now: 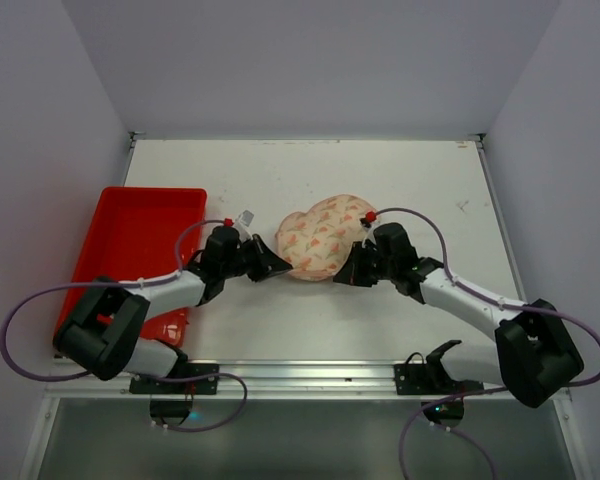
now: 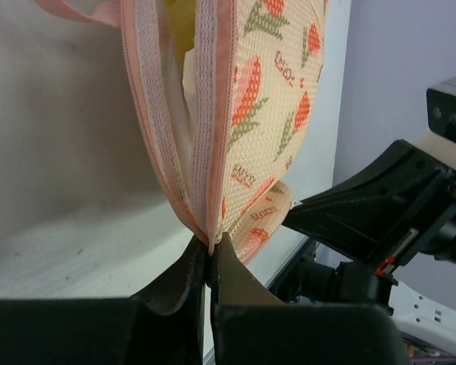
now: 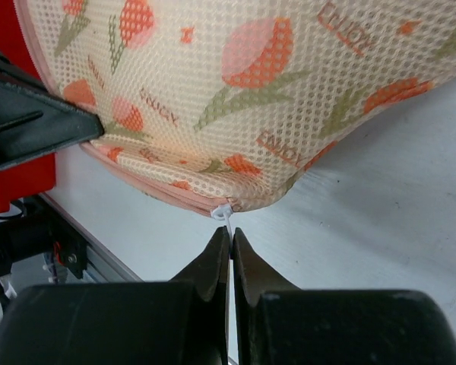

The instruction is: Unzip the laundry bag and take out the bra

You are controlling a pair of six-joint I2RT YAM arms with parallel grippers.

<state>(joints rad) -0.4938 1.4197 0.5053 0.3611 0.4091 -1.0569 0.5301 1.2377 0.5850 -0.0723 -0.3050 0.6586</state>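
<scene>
the laundry bag (image 1: pixel 323 238) lies on the white table (image 1: pixel 400 180), its printed side up in the top view, with one arm at each of its near corners. the left gripper (image 2: pixel 210 255) is at the bag's near left end; its two fingers are pressed together on the pink zipper edge (image 2: pixel 205 114), pinching it right where the two rows of zipper tape meet. above that pinch the two rows stand apart, so the bag is partly open along this side, and in the gap a bit of the mustard-yellow bra (image 2: pixel 177 30) shows inside the bag (only a small patch, the rest is hidden by the padded wall). the right gripper (image 3: pixel 230 242) is at the bag's near right end, just under the pink seam; its fingers are closed together, and a small white tab (image 3: pixel 224 212) hanging from the seam runs down into their tips, so it looks clamped there. the two grippers face each other across the bag's near side, close but not touching. the red tray (image 1: pixel 130 235) sits well to the left of the bag, beyond the left arm.
</scene>
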